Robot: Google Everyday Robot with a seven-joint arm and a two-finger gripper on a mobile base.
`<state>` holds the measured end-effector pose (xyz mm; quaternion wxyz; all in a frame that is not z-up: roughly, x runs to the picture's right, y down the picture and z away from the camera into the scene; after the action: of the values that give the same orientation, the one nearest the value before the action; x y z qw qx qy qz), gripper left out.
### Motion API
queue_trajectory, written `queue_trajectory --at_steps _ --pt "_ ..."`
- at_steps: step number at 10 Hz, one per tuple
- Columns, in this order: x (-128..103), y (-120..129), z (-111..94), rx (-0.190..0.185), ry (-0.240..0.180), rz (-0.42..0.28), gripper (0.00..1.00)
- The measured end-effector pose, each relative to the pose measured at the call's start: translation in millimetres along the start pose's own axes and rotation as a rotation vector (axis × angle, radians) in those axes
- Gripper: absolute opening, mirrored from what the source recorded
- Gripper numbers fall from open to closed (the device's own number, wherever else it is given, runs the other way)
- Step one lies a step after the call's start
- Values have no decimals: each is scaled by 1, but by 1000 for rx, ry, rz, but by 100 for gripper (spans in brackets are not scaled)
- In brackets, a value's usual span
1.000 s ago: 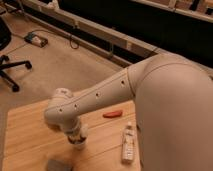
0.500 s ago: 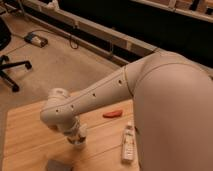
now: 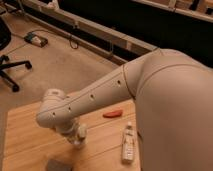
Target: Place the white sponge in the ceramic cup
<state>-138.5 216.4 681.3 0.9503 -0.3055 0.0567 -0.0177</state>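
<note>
The robot's white gripper (image 3: 77, 140) points down by the near edge of the pale wooden worktop (image 3: 25, 137), probably to work there (it is shut; its load: cannot tell).

Tan floor (image 3: 55, 70), black office chair (image 3: 5, 37) at left, dark wall (image 3: 150, 22) with pale rail (image 3: 100, 35).

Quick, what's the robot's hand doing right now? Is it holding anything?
Gripper: pointing down, low over the table, near its front; it is closed; whether it is holding something thin cannot be told.
</note>
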Motion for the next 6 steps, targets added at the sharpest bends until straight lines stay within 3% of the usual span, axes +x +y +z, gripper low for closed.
queue_trajectory --at_steps 4,5,6 --pt "6 0 -11 83 -76 22 0" --pt "6 -1 -15 117 -131 13 0" --pt "6 -2 -18 135 -159 9 0"
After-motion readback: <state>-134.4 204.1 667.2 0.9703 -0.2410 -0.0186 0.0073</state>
